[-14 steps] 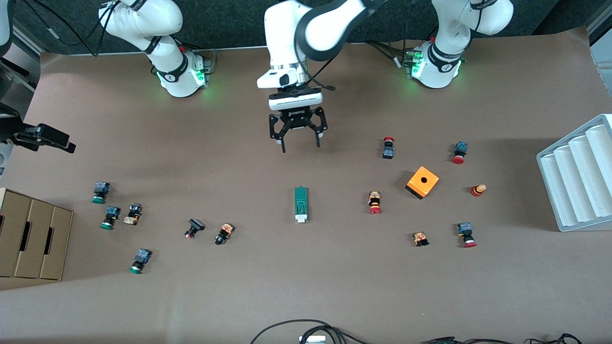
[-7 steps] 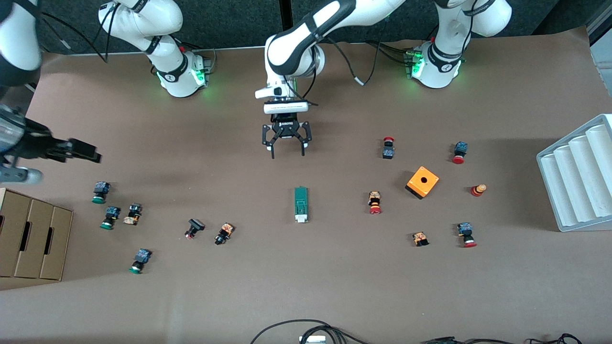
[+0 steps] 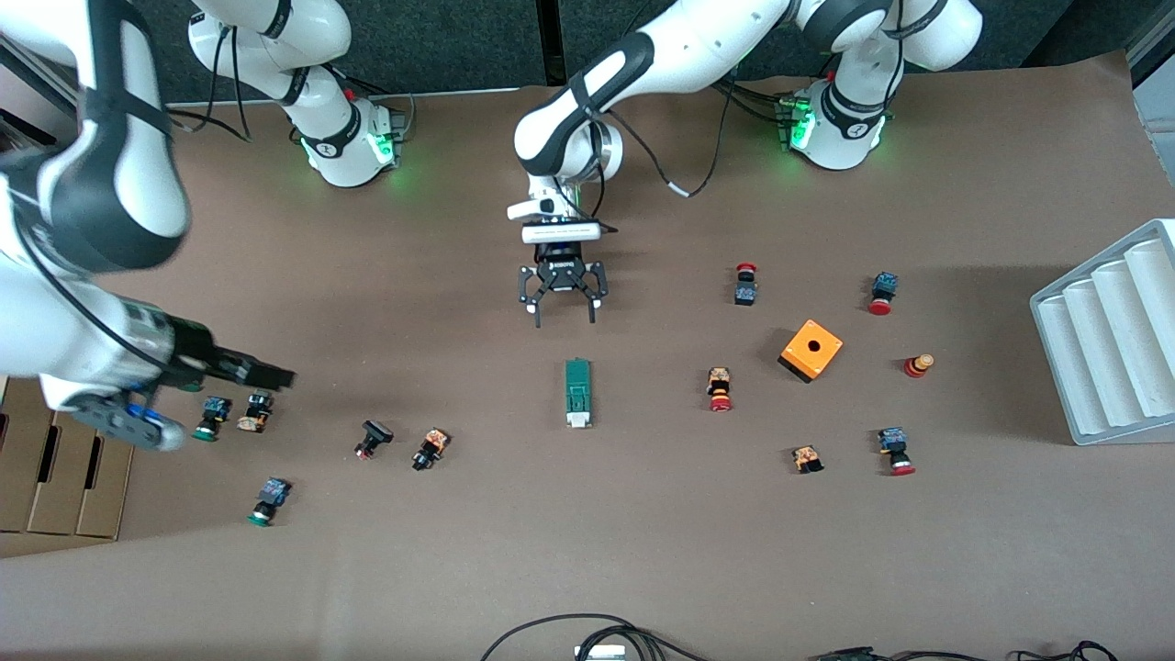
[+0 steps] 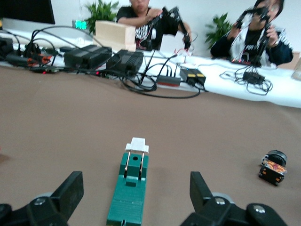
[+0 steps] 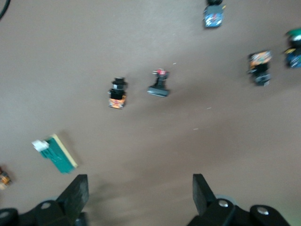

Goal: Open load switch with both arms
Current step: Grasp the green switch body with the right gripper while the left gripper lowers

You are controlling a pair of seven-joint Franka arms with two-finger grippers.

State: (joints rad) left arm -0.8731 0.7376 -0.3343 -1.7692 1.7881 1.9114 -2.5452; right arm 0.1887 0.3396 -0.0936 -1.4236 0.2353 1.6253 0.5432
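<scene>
Brown paper covers your worktop [image 3: 643, 551], with small push buttons scattered toward both ends. Going across the front view, you first meet the right gripper [image 3: 266, 375], up in the air over 2 buttons [image 3: 234, 415] near the cardboard box [image 3: 55, 477], its jaws spread wide and holding nothing. Mid-worktop, your left gripper [image 3: 562, 317] hangs with jaws wide open, empty, above the paper just short of the load switch's green end. That load switch [image 3: 576, 393] lies flat, white end toward the front camera. Toward the left arm's end sits an orange cube [image 3: 811, 350].
</scene>
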